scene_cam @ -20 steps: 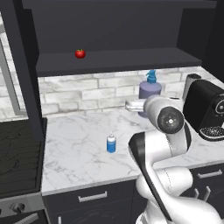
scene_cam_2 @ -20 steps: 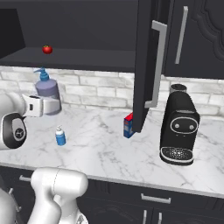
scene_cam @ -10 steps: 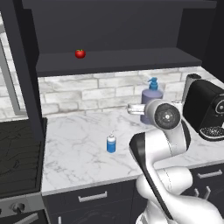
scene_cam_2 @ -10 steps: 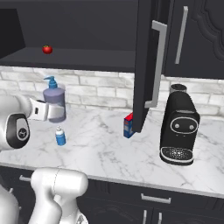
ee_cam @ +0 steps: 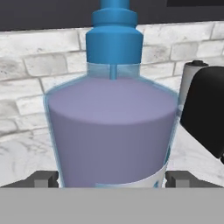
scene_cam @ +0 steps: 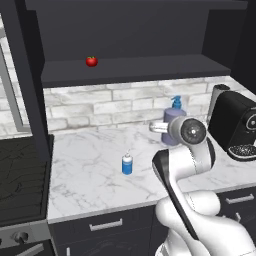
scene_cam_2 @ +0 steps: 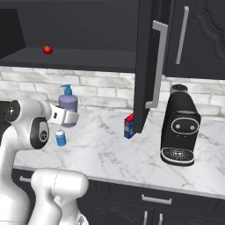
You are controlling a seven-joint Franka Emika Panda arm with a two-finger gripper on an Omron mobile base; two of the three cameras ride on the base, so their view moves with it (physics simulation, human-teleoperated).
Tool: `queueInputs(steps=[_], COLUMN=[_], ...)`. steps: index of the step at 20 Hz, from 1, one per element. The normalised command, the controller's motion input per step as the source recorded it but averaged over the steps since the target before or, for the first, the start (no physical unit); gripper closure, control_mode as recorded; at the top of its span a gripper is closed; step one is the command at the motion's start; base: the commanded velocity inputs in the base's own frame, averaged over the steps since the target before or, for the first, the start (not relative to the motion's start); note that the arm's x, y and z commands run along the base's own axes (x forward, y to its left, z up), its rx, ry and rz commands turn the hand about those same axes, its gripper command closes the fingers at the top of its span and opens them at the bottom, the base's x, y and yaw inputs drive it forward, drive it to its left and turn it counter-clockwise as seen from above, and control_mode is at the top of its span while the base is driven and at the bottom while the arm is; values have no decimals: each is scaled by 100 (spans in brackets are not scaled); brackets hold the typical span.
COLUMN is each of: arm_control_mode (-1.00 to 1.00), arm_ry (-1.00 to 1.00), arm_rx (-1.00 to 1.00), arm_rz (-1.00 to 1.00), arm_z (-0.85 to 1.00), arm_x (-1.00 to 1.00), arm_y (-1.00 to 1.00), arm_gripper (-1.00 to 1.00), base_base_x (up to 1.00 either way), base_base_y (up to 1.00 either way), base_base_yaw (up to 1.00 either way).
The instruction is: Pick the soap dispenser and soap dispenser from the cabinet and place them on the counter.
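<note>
Right now the end effector stands with its jaws spread wide, one dark fingertip on each side of the greyish-purple soap dispenser; the pads hold the bottle. In the hand view the bottle sits between the tips, its blue pump rising above the purple body. From the base views, this larger dispenser is upright in the air above the white marble surface, well out from the brick wall, with the white end effector holding it from the front. The small bright-blue soap dispenser with a white pump stands apart on the surface, to the left of the purple one in the left base view. A black coffee machine stands toward the right end of the surface. A slim red-topped blue box sits just beside the lower edge of the open dark cabinet door. Above, a small red tomato rests on the cabinet shelf. A black stovetop borders the left edge of the surface
</note>
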Motion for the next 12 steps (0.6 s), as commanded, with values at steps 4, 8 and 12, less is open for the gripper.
queueInputs(steps=[4,8,12], arm_control_mode=[-100,-100,-100], arm_ry=[-14,-12,-10], arm_rx=[0,-2,-3], arm_rz=[6,8,8], arm_z=[-52,-54,-54], arm_x=[29,37,39], arm_y=[-5,-7,-9], arm_gripper=[100,100,100], base_base_x=[0,0,0], base_base_y=[0,0,0], base_base_yaw=[0,0,0])
